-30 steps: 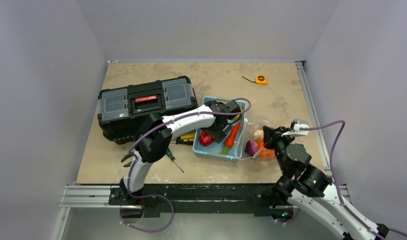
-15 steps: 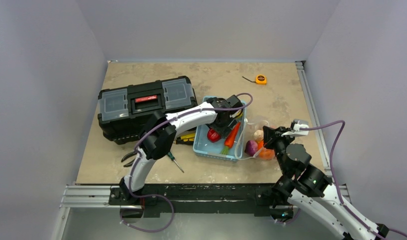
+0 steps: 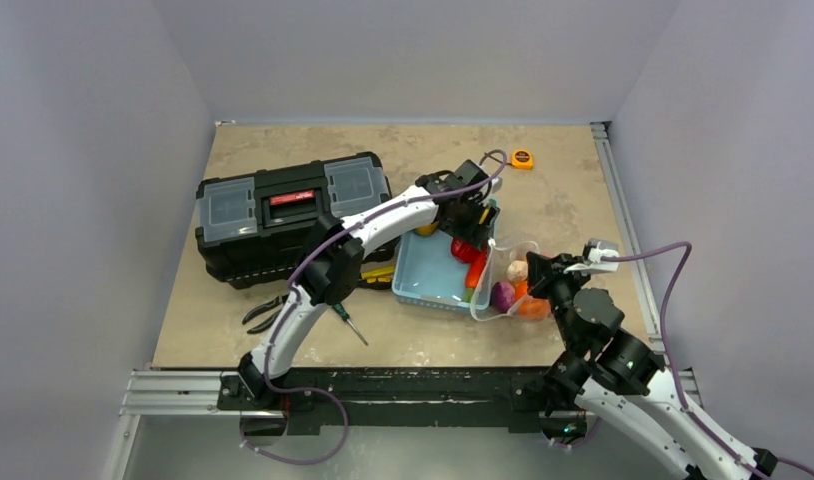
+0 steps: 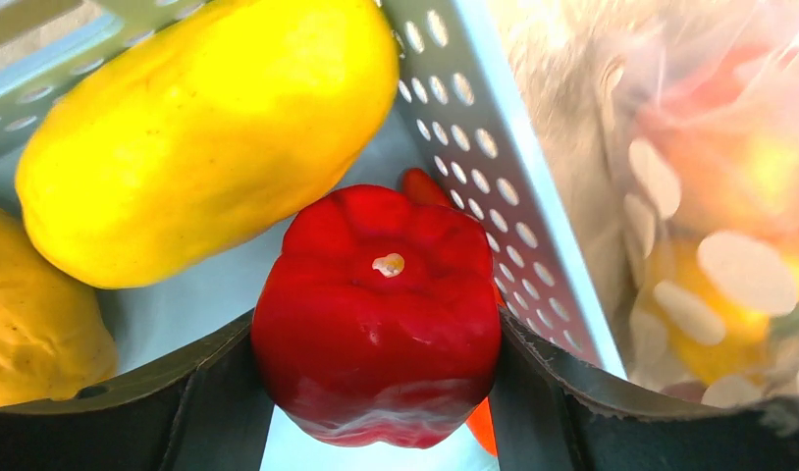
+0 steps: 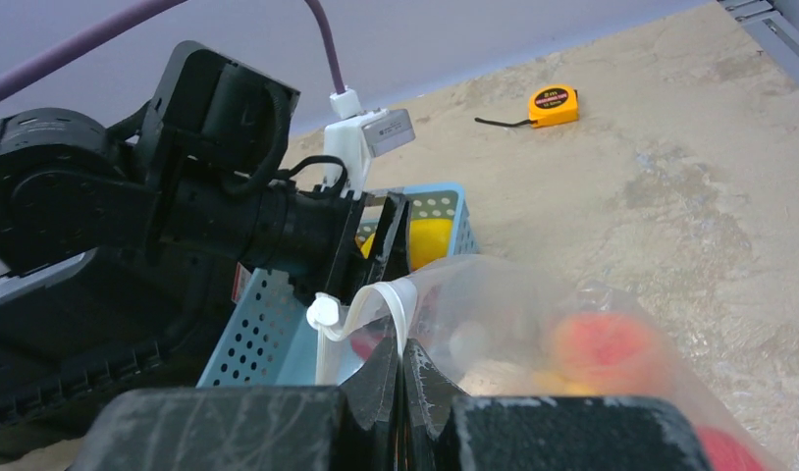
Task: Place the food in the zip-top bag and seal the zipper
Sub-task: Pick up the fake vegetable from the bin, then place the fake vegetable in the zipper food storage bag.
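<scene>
My left gripper [image 4: 376,392] is shut on a glossy red pepper [image 4: 376,304] and holds it in the right side of the light blue basket [image 4: 494,147]. In the top view that gripper [image 3: 470,228] and the pepper [image 3: 464,250] are beside the open mouth of the clear dotted zip-top bag [image 3: 510,282]. The bag holds purple, orange and pale food. My right gripper [image 5: 400,358] is shut on the bag's whitish zipper strip [image 5: 400,299] and holds the mouth up. Two yellow pieces [image 4: 209,128] and an orange carrot [image 4: 484,430] lie in the basket.
A black toolbox [image 3: 288,215] stands left of the basket [image 3: 428,280]. Pliers [image 3: 263,312] and a screwdriver [image 3: 348,322] lie in front of it. An orange tape measure [image 3: 522,158] lies at the back right. A metal rail runs along the right edge.
My left gripper has moved from the basket's middle with the red pepper, right and back, to the bag's mouth. The bag's mouth is still held up.
</scene>
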Tool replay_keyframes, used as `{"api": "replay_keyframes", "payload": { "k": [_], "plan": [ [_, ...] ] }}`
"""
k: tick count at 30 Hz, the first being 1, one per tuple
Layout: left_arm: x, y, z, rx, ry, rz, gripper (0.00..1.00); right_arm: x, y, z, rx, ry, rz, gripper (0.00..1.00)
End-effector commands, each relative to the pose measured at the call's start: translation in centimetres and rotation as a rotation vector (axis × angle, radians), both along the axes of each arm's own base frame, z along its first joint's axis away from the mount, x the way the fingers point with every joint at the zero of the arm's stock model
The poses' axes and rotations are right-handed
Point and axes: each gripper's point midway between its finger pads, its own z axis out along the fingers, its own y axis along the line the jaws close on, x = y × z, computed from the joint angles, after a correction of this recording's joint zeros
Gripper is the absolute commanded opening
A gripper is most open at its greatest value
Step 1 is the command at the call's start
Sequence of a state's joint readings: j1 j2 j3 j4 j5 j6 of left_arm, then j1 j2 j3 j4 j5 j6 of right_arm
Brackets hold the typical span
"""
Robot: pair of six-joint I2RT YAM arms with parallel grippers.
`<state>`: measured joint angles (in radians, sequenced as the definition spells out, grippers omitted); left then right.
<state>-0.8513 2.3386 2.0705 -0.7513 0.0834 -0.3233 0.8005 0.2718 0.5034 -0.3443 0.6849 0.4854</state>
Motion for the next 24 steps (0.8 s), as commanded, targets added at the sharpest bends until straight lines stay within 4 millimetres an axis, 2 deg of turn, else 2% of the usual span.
{"api": "replay_keyframes", "payload": {
  "k": [1, 5, 10, 15, 19, 24],
  "plan": [
    [3.7, -2.3, 0.9, -0.19, 0.057, 0.072, 0.5, 0.0, 0.2, 1.1, 0.027, -0.035, 0.006, 0.0],
    [4.5, -2.0, 2.5, -0.25, 0.079, 0.109, 0.49, 0.0, 0.2, 1.1, 0.027, -0.035, 0.005, 0.0],
    [3.0, -1.0, 6.7, -0.301, 0.051, 0.09, 0.5, 0.0, 0.2, 1.1, 0.028, -0.036, 0.005, 0.0],
    [-0.3, 0.5, 11.9, -0.413, 0.027, 0.06, 0.5, 0.0, 0.2, 1.2, 0.031, -0.039, 0.009, 0.0],
    [-3.6, 1.5, 15.5, -0.545, 0.028, 0.037, 0.5, 0.0, 0.2, 1.2, 0.032, -0.041, 0.009, 0.0],
    [-7.6, 3.3, 17.8, -0.625, -0.018, 0.033, 0.5, 0.0, 0.3, 1.3, 0.03, -0.041, 0.016, 0.0]
  ]
}}
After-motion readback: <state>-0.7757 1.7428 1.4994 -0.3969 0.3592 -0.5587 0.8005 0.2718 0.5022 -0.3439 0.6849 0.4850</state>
